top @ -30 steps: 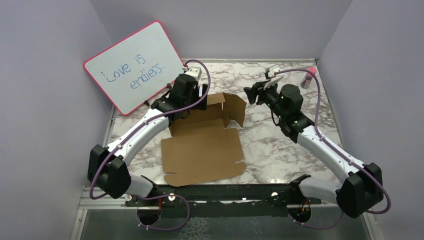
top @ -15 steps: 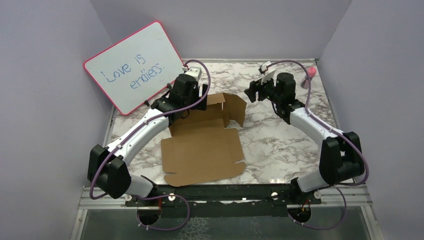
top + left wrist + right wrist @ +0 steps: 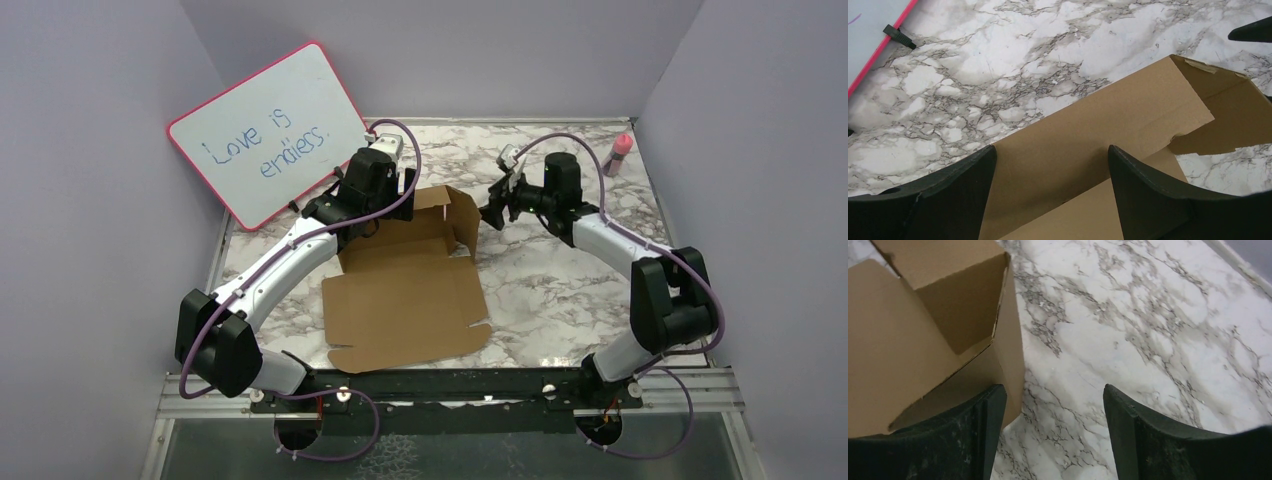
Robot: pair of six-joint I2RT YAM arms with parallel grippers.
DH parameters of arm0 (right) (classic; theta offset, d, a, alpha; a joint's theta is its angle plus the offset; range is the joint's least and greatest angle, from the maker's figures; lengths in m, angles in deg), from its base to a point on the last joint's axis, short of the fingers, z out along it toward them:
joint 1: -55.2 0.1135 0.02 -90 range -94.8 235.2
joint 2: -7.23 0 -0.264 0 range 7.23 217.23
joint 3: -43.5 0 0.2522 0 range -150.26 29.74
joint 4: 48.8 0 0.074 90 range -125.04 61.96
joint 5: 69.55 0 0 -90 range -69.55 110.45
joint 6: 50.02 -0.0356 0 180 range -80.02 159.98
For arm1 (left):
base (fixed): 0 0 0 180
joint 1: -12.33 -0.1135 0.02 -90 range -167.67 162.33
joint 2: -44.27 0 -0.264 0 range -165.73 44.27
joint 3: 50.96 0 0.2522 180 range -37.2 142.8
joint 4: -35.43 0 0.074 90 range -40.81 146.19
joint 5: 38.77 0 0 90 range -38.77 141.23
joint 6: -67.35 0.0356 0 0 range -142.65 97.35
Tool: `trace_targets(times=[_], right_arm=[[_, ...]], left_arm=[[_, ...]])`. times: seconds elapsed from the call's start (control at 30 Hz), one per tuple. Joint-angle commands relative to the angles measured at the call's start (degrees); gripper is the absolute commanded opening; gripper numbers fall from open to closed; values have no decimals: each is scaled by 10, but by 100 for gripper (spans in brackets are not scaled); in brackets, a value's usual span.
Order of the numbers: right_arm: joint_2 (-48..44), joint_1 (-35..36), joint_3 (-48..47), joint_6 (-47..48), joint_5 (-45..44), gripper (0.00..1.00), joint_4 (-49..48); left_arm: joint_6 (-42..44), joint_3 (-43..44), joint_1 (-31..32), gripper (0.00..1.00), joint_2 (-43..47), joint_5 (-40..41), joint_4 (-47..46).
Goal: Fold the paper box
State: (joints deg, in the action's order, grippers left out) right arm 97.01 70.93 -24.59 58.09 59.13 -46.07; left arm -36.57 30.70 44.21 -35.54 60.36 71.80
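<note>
Both spread: my left tool (image 3: 1050,150) hangs over a flap of the plain brown corrugated cardboard box (image 3: 405,300), my right tool (image 3: 1054,390) beside another.

In the upper left of the top view, the pink-framed whiteboard (image 3: 270,130) carried slanted blue handwriting in two lines: "Love is" above and "endless." below, closing with a full stop.

Pale lavender walls (image 3: 450,50) on three sides, white marble-patterned tabletop with grey veining (image 3: 570,290), pink-framed whiteboard with blue handwriting (image 3: 265,135) leaning in the back left corner, small pink bottle (image 3: 619,153) upright at back right, black mounting rail (image 3: 450,383) along the near edge, soft even light.
</note>
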Motion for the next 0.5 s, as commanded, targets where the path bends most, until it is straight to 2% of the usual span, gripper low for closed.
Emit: trace_targets(times=[0.0, 0.23, 0.47], right_arm=[[28, 0, -6, 43, 119, 75, -13], [56, 1, -15, 56, 204, 68, -24], [60, 2, -7, 38, 232, 64, -57]], left_arm=[[-7, -11, 3, 82, -7, -28, 40], [-8, -9, 3, 82, -11, -34, 40], [-7, -7, 3, 82, -17, -44, 39]])
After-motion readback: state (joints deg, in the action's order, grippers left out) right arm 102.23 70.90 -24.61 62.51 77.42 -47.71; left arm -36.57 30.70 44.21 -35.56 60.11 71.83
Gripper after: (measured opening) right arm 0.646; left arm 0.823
